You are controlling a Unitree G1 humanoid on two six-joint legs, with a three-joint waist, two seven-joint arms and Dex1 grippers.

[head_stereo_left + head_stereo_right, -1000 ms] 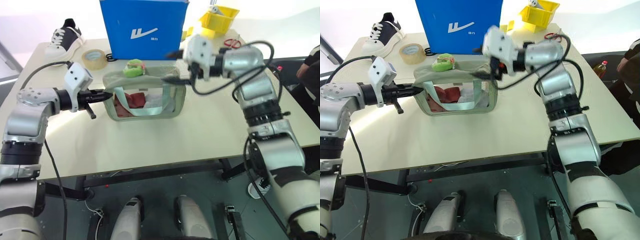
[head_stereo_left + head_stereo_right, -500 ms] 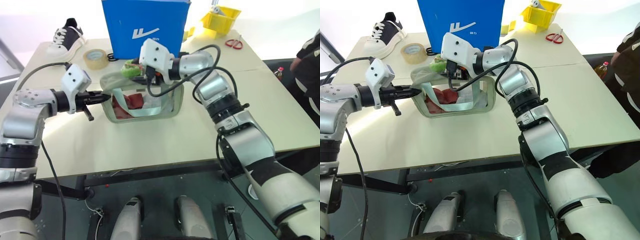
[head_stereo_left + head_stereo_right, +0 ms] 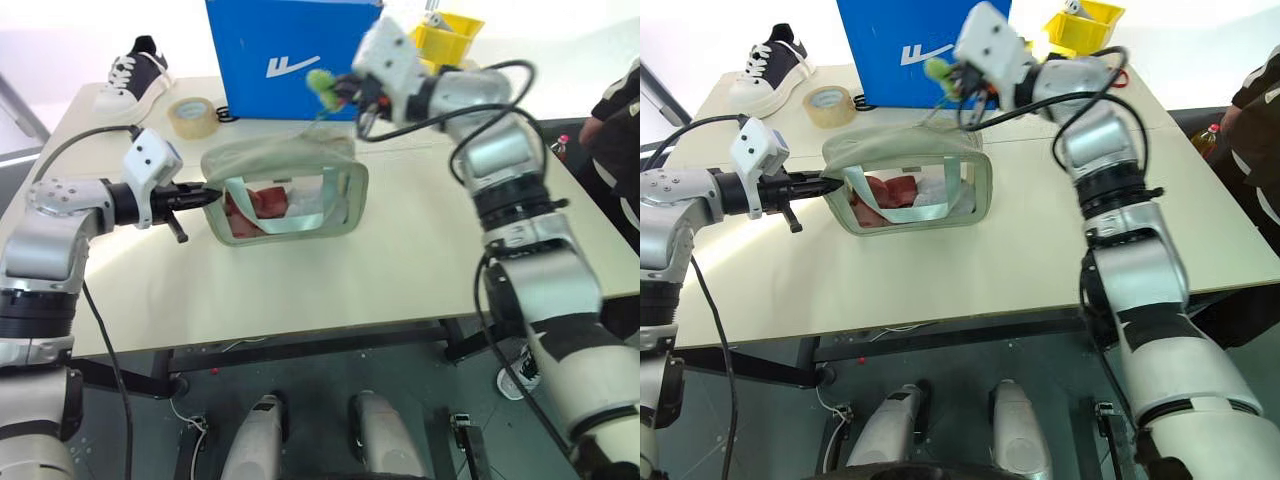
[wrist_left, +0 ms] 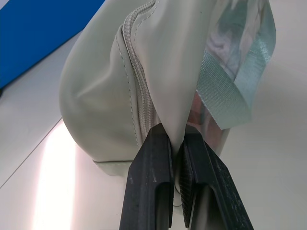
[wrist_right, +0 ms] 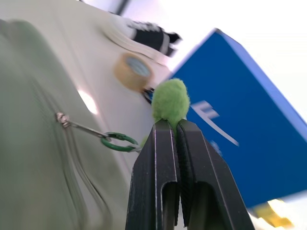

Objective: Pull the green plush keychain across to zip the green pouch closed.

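The green pouch (image 3: pixel 285 190) stands upright toward the bench's (image 3: pixel 400 270) far edge, its long axis running along that edge, zipper on top; the left gripper (image 4: pixel 176 158) is clenched on the fabric of its left end; the right gripper (image 5: pixel 175 132) pinches the green plush keychain (image 5: pixel 170 100) — lifted above the pouch's right end, its ring (image 5: pixel 118 142) and link stretched back to the zipper

The green pouch (image 3: pixel 285 165) was pale sage, with a clear window showing dark red cloth and a mint-green strap (image 4: pixel 235 91). The green plush keychain (image 5: pixel 170 99) was bright lime, on a dark green ring (image 5: pixel 118 142). Toward the desk's (image 3: pixel 400 270) far edge stood a blue box (image 3: pixel 290 50) with a white logo, a tan tape roll (image 3: pixel 189 117), a black-and-white sneaker (image 3: pixel 132 70) and a yellow bin (image 3: pixel 440 35). The desk was cream.
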